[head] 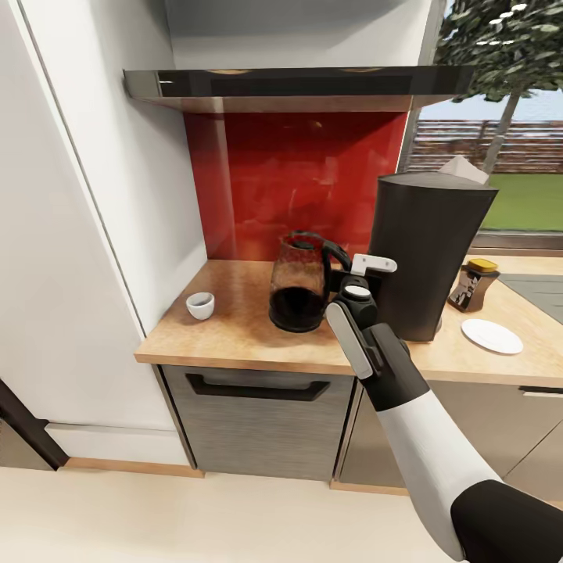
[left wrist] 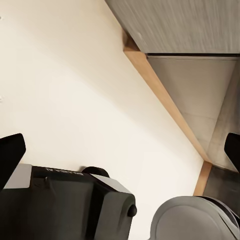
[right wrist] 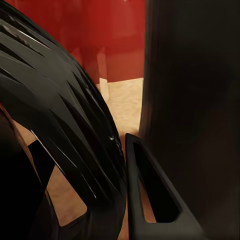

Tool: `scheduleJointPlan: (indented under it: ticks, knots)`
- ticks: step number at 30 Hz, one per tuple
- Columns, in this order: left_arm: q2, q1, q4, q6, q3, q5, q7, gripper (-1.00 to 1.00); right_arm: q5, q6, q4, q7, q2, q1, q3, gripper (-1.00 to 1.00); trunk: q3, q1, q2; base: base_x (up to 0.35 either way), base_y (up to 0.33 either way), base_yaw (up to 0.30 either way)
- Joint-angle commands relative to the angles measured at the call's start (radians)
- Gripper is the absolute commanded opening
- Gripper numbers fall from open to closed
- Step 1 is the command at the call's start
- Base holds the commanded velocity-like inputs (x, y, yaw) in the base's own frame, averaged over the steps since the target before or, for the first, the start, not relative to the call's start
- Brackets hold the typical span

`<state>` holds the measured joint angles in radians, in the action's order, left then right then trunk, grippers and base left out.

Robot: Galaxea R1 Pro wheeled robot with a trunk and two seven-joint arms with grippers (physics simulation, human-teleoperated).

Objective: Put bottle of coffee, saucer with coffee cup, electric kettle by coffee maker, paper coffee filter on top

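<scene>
Right pincer (head: 349, 283): at the looped handle of the electric kettle (head: 299, 283); the right wrist view shows one finger (right wrist: 160, 200) just beside the handle, but whether it grips, I cannot tell.
Kettle from pincer: body just beyond and to its left, upright on the table (head: 234, 332).
Coffee maker (head: 422, 250): immediately right of the pincer, near the kettle.
Left pincer: jaws apart, facing the floor (left wrist: 75, 90).
Nearer arm: right.
</scene>
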<state>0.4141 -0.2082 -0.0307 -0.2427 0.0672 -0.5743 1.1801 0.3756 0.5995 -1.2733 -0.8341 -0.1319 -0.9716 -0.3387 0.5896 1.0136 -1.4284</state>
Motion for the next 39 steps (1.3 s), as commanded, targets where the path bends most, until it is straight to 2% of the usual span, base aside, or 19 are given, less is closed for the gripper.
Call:
scheduleJointPlan:
  ticks: [1,10,19,30,39]
  knots:
    - [0.000,0.000,0.000,-0.010,0.006,0.004,0.003,1.00,0.005,0.000,-0.001,-0.008,0.000,-0.001,-0.002,-1.00,0.001,0.000,-0.001,0.000,0.137,0.000]
    - [0.000,0.000,0.000,-0.010,0.007,0.004,0.003,1.00,0.005,0.000,0.000,-0.008,0.000,0.000,-0.002,-1.00,0.001,0.000,-0.001,0.000,0.064,0.000]
    - [0.000,0.000,0.000,-0.010,0.006,0.004,0.003,1.00,0.003,0.000,0.002,-0.008,0.000,0.001,-0.002,-1.00,0.001,0.000,-0.001,0.000,0.215,-0.007]
    - [0.000,0.000,0.000,-0.010,0.006,0.004,0.003,1.00,0.003,0.000,0.002,-0.008,0.000,0.001,-0.001,-1.00,-0.004,0.000,-0.001,0.000,0.029,-0.200]
    - [0.000,0.000,0.000,-0.010,0.006,0.004,0.003,1.00,0.003,0.000,0.002,-0.008,0.000,0.002,0.000,-1.00,-0.005,0.000,-0.001,0.000,0.224,-0.039]
